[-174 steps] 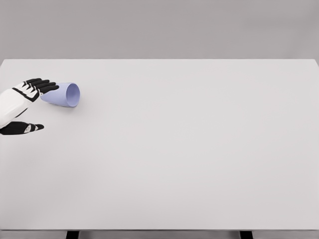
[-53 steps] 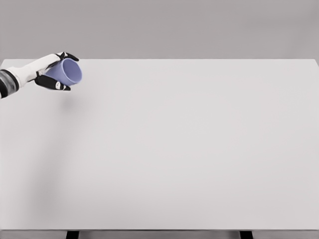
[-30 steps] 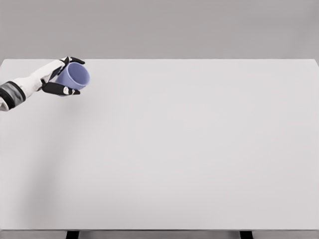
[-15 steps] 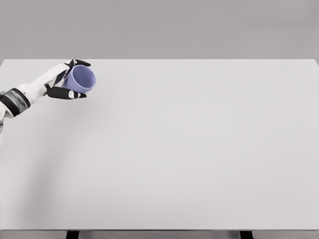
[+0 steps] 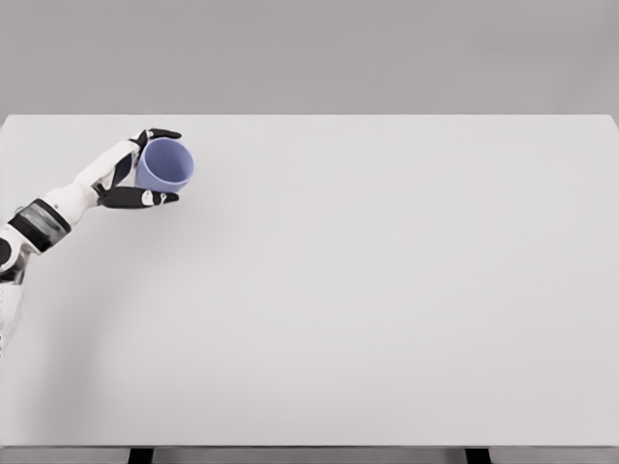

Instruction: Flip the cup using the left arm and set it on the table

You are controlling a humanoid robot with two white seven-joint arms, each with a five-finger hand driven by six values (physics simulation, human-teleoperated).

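Note:
A lilac cup [image 5: 164,164] is held above the white table [image 5: 387,290] at the far left, tilted with its open mouth turned up and toward me. My left hand [image 5: 145,166] is shut on it, black fingers over the top rim and the thumb under its lower side. The white left arm runs from the hand down to the left edge of the picture. The right arm does not show.
The table's far edge runs just behind the cup. Two dark table legs [image 5: 141,455] show under the near edge.
The left hand has carried the cup to the right and slightly down, and has turned it so its mouth faces more upward.

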